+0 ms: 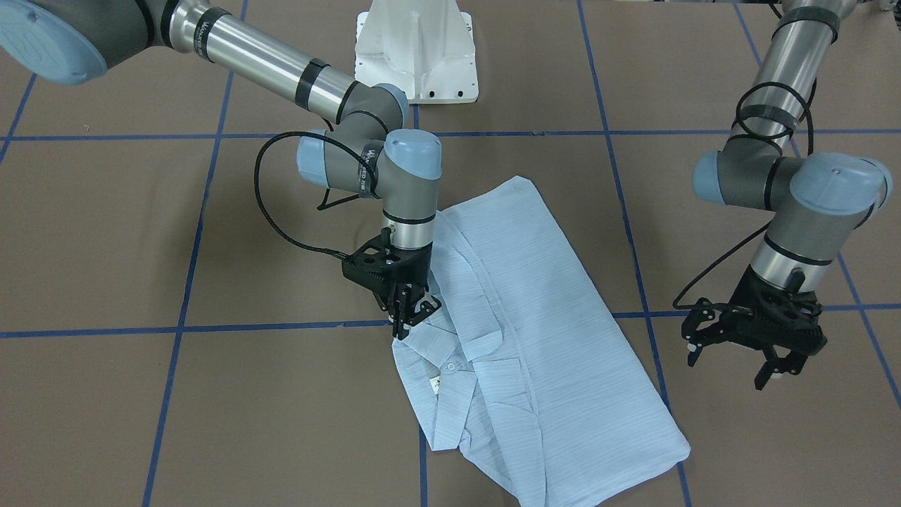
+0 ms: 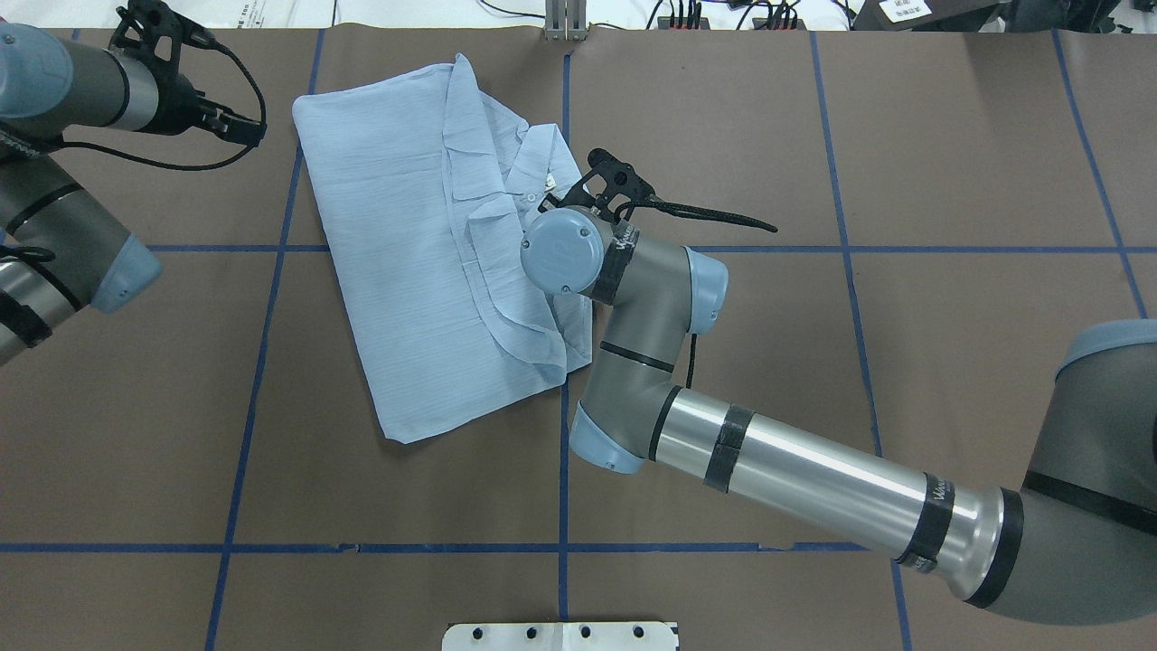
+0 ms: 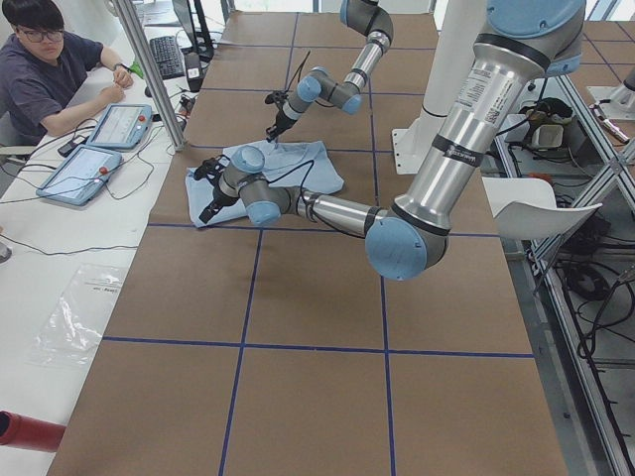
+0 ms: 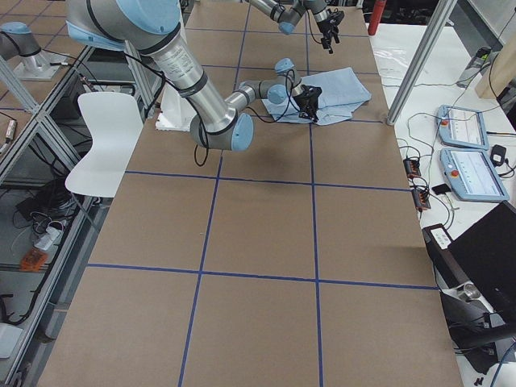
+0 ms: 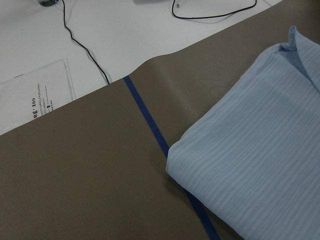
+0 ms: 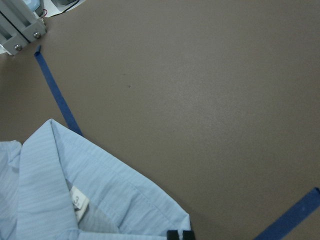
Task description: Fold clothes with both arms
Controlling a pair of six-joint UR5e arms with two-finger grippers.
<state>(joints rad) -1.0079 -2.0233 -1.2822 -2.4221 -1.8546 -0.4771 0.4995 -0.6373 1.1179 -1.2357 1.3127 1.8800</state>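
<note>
Brown tabletop [image 2: 813,362] with a blue tape [image 2: 562,470] grid; the pale-blue shirt [image 2: 398,235] lies folded flat on it across a tape line, on the side far from the robot base. Right tool [image 1: 412,317] is down at the collar [image 1: 429,341] corner, fingers together, pinching the fabric. Left tool [image 1: 732,362] hangs off the shirt's opposite side, fingers apart, empty.

A brown-covered table [image 2: 859,362], gridded with blue tape lines [image 2: 452,548], is carrying a folded pale-blue shirt [image 2: 398,262] that is lying flat near its far edge, toward the robot's left and over a tape line, while a white pedestal base [image 1: 415,53] is standing at its near edge.
</note>
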